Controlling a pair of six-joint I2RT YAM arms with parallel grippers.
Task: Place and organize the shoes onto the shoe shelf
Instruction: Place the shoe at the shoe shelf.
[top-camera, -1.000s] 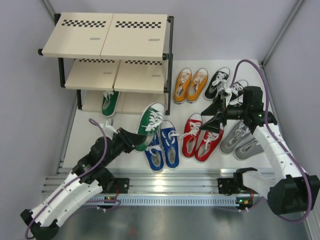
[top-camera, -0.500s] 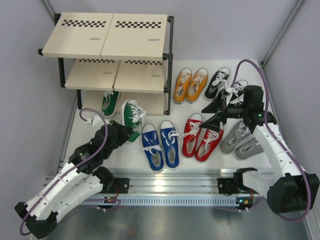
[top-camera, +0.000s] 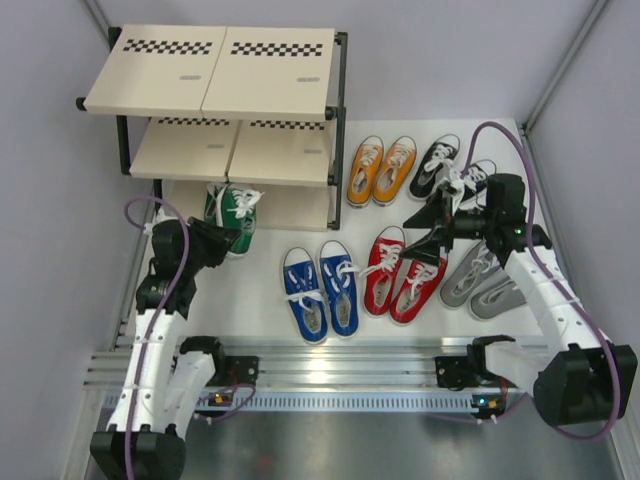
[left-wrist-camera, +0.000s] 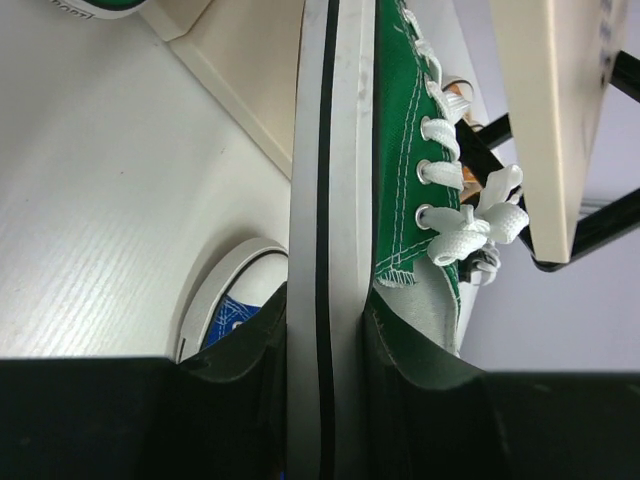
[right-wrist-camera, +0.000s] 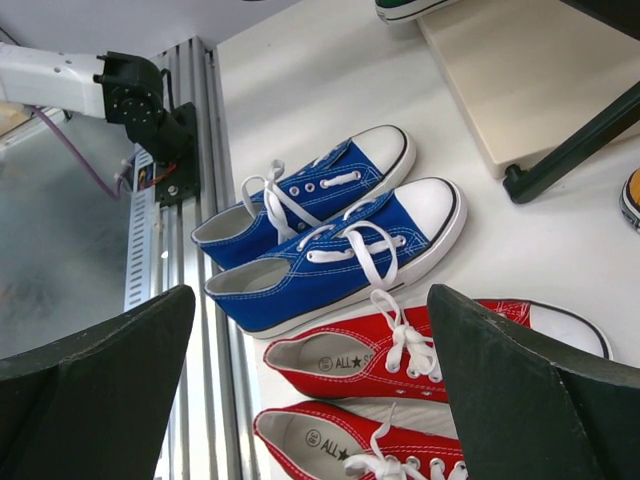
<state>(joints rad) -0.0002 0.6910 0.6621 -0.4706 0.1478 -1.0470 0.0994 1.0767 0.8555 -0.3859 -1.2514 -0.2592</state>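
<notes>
Edges: the shoe shelf (top-camera: 220, 70) is set at the far left of the white table (top-camera: 250, 300), close to the left wall.
Open room: a bare strip of table is seen in front of the shelf, up to the metal rail (top-camera: 330, 365).
Surroundings: the blue pair (top-camera: 320, 290) lies in front of the shelf's right end. The red pair (top-camera: 400, 275), orange pair (top-camera: 380, 170), black pair (top-camera: 450, 165) and grey pair (top-camera: 480, 280) lie to the shelf's right.
In the way: the middle board overhangs the bottom one, and the second green shoe (left-wrist-camera: 100, 6) already lies on the bottom board.
Left gripper (top-camera: 215, 238): clamped narrowly on the heel of a green shoe (top-camera: 238, 212), one finger on its sole. The shoe is held at the bottom board's front edge, toe toward the shelf. Contact with the board cannot be told.
Right gripper (top-camera: 420, 232): spread wide and holding nothing, above the red pair, well right of the shelf.
</notes>
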